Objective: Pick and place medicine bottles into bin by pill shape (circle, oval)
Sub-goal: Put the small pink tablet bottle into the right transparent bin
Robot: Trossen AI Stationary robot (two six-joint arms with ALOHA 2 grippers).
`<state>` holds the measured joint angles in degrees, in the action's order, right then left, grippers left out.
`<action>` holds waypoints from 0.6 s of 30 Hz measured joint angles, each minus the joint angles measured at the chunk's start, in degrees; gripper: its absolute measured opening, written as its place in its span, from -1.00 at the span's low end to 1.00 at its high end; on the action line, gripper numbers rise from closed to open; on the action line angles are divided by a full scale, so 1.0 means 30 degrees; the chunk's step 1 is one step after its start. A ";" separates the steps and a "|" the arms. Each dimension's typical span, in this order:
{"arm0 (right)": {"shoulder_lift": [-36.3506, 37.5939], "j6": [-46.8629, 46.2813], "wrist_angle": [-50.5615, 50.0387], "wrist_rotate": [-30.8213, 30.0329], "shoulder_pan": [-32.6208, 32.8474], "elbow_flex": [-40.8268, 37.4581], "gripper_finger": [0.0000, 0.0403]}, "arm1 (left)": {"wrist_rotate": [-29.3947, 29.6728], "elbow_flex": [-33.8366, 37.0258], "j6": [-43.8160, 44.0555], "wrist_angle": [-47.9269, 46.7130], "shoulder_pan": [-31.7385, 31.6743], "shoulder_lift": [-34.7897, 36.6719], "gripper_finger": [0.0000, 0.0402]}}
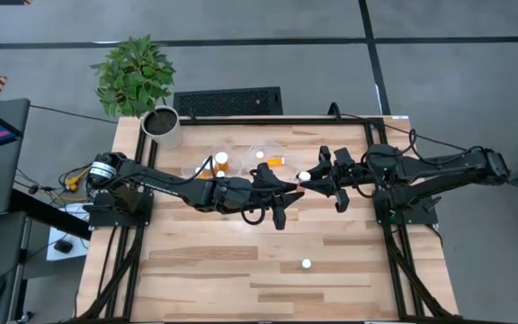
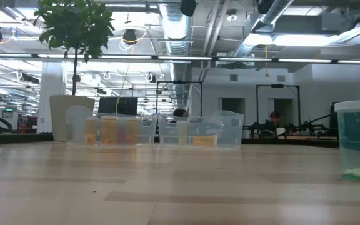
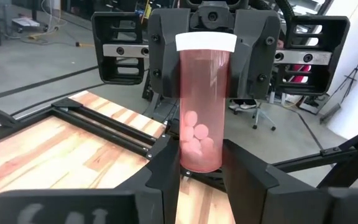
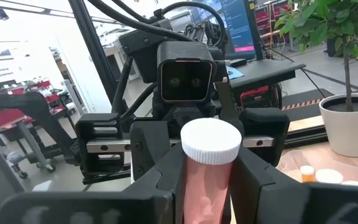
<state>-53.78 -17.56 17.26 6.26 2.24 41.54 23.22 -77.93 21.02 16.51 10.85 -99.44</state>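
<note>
A medicine bottle [image 3: 201,106], translucent pink-red with a white cap and round pills piled at its bottom, hangs in mid-air above the middle of the table [image 1: 241,279], clamped from both ends between the two grippers. The left gripper [image 3: 201,171] has its fingers [image 3: 163,177] pressed against the bottle's lower part, and in the right wrist view the right gripper [image 4: 209,180] has its own fingers [image 4: 166,180] closed on the same bottle just under the cap (so both claws grip one bottle at once).

From above, the left arm stretches from its base at the table's left edge, high and nearly level, toward the centre, while the right arm reaches in from the right edge in a mirror pose; the left gripper [image 1: 281,191] and right gripper [image 1: 325,175] meet nose to nose, with the bottle's white cap [image 1: 305,176] showing between them.

Toward the far side of the table sit clear plastic bins [image 1: 263,155] holding orange bottles [image 1: 220,162]; the low view shows these bins [image 2: 224,130] standing side by side. At the far left corner stands a white plant pot [image 1: 162,126] with a leafy plant [image 1: 136,72]. One more bottle [image 1: 306,265] stands alone, upright, on the near part of the table, well apart from the arms; in the low view it [image 2: 356,140] looms at the right, with pale pills at its bottom.
</note>
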 joint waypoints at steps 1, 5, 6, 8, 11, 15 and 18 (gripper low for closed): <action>0.0000 0.0005 0.0000 -0.0006 0.0000 0.0000 -0.49 | 0.0000 0.0000 -0.0001 0.0000 0.0000 0.0000 -0.53; 0.0009 -0.0010 0.0031 -0.0001 0.0000 0.0000 -0.47 | 0.0214 0.0000 -0.0135 0.0244 0.0000 0.0000 -0.53; 0.0022 -0.0015 0.0036 -0.0006 0.0000 0.0000 -0.44 | 0.0300 0.0000 -0.0252 0.0320 0.0000 0.0000 -0.53; 0.0022 -0.0015 0.0017 -0.0006 0.0000 0.0000 -0.38 | 0.0418 0.0000 -0.0413 0.0357 0.0000 0.0000 -0.53; -0.0011 -0.0030 -0.0343 -0.0006 0.0000 0.0000 -0.28 | 0.0571 -0.0019 -0.0460 0.0590 -0.0006 0.0012 -0.53; 0.0006 -0.0030 -0.0599 -0.0006 0.0000 -0.0007 -0.18 | 0.0695 -0.0027 -0.0475 0.0521 -0.0017 0.0015 -0.53; 0.0000 -0.0023 -0.0677 -0.0006 0.0000 -0.0007 -0.15 | 0.0896 -0.0029 -0.0489 0.0525 -0.0007 0.0015 -0.53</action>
<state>-53.78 -17.63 15.22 6.24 2.24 41.52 25.91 -78.02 19.55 18.09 10.83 -99.39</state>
